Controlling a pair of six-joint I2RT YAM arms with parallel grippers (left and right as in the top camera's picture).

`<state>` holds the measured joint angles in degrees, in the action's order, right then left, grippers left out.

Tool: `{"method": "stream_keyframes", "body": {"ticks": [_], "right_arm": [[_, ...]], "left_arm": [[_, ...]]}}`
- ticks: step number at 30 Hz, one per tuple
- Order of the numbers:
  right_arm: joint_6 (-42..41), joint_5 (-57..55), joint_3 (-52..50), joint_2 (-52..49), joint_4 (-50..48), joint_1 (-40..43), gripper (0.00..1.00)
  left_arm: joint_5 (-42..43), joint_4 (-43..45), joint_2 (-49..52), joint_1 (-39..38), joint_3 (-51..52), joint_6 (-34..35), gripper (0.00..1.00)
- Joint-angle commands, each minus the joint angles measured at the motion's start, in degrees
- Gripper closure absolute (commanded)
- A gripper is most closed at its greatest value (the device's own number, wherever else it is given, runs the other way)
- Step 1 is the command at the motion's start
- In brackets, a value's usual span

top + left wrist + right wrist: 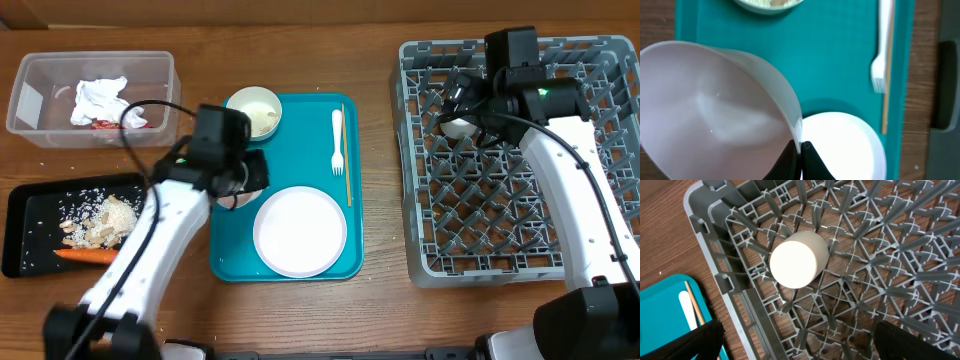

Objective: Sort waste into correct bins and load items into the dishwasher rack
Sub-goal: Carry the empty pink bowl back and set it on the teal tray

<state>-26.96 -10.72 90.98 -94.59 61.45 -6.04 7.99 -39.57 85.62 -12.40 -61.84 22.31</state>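
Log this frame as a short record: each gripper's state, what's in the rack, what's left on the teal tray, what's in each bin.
left gripper: shut on rim of empty white bowl, at teal tray left edge
right gripper: open, over dishwasher rack
in rack: small white cup
on teal tray: plate, fork, thin wooden stick, second bowl
clear tub: napkins, red wrapper
black tray: food scraps, carrot

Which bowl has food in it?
The bowl with crumbs, sitting at the far end of the teal tray. The other bowl, pinched at its rim by the left gripper, looks empty inside.
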Motion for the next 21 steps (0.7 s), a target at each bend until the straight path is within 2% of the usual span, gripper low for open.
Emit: {"method": "stream_keyframes", "body": {"ticks": [1, 4, 5, 6, 9, 12, 13, 15, 18, 21], "right_arm": [[-0.07, -0.15, 0.11, 0.13, -0.2, 0.02, 0.0], [-0.07, -0.15, 0.11, 0.13, -0.2, 0.02, 0.0], [-0.07, -0.15, 0.11, 0.13, -0.2, 0.02, 0.0], [-0.07, -0.15, 0.11, 0.13, -0.2, 0.02, 0.0], [-0.07, -0.15, 0.11, 0.13, -0.2, 0.02, 0.0], [-0.07, -0.17, 0.11, 0.13, -0.2, 0.02, 0.0], [-0.07, -0.17, 0.11, 0.13, -0.2, 0.02, 0.0], [-0.07, -0.15, 0.11, 0.13, -0.2, 0.02, 0.0], [-0.07, -0.15, 0.11, 0.13, -0.2, 0.02, 0.0], [-0.09, -0.15, 0.11, 0.13, -0.2, 0.02, 0.0]], "left_arm": [[-5.68, 1.4, 5.22, -1.14, -0.57, 1.07, 0.93], [-5.95, 2.69, 7.87, -1.11, -0.57, 1.05, 0.92], [-6.8, 2.91, 8.15, -1.14, -0.57, 1.05, 0.89], [-7.02, 3.04, 8.15, -1.14, -0.59, 1.03, 0.8], [-6.93, 2.29, 8.0, -1.11, -1.62, 1.05, 0.65], [-6.95, -2.19, 8.0, -1.14, -7.58, 0.85, 0.51], [-6.95, -3.48, 8.0, -1.11, -9.88, 0.81, 0.42], [-6.86, -3.67, 8.0, -1.14, -13.73, 0.35, 0.16], [-6.93, 4.31, 8.02, -1.11, -15.47, -1.2, 0.14], [-6.86, 10.29, 9.6, -1.14, -15.47, -6.69, 0.17]]}}
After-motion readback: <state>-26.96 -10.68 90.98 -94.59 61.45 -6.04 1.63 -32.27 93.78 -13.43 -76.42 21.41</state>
